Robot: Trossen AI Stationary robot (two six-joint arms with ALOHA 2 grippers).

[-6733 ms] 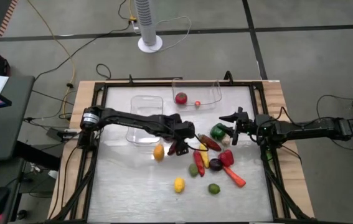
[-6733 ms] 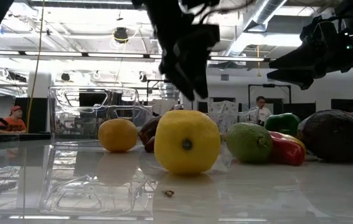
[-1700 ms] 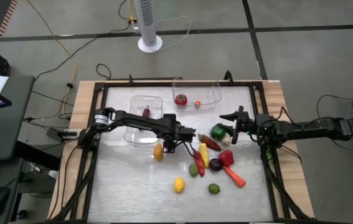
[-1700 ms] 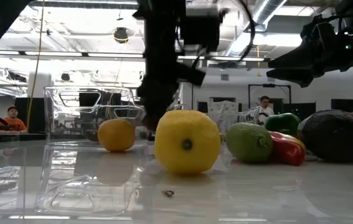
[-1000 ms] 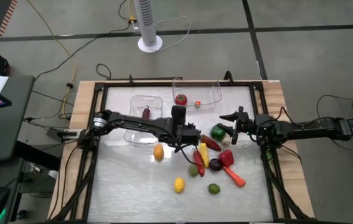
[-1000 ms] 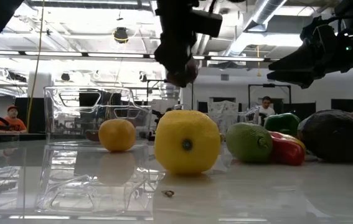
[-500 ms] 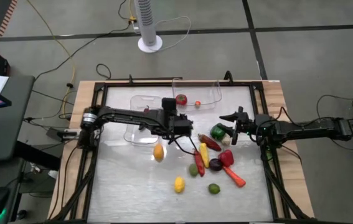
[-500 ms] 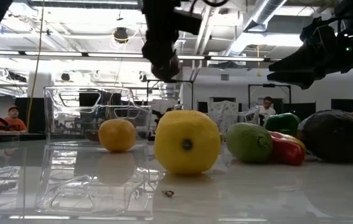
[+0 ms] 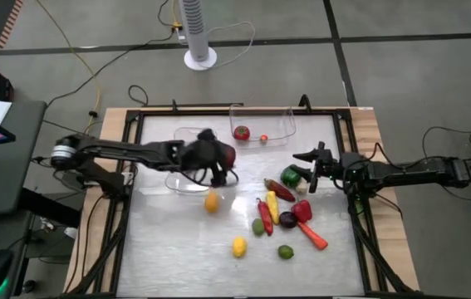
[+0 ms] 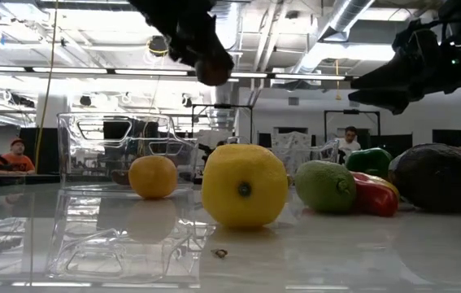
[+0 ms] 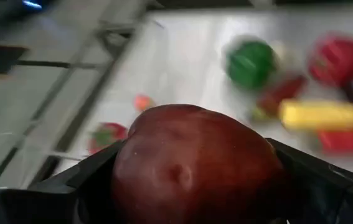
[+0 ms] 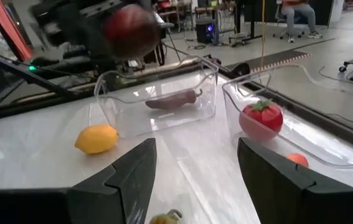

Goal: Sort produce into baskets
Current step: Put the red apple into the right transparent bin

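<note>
My left gripper (image 9: 221, 159) is shut on a round dark red fruit (image 11: 195, 165), high above the table at the right edge of the near clear basket (image 9: 187, 178). That basket holds a dark red pepper (image 12: 173, 99). The far clear basket (image 9: 283, 124) holds a red tomato (image 9: 241, 131) and a small orange piece (image 9: 262, 138). My right gripper (image 9: 306, 158) is open and empty, hovering beside a green pepper (image 9: 291, 176) at the far end of the produce pile. My left gripper pinches the round dark red fruit by two opposite sides (image 11: 123, 180) between its two fingers (image 11: 92, 183). In the low view the fingers come down from above on a slant and the fruit (image 10: 212, 71) hangs at their ends, lifted clear of the table.
Loose on the table lie an orange (image 9: 211, 203), a lemon (image 9: 239, 246), a lime (image 9: 286, 252), a yellow pepper (image 9: 273, 208), red peppers (image 9: 263, 218), a dark purple piece (image 9: 287, 220) and a carrot (image 9: 312, 236). The table's near left part is bare.
My left gripper has gone up and toward the table's left and far edges, from the produce pile to the near basket's right edge, carrying the dark red fruit lifted clear. My right gripper has kept still.
</note>
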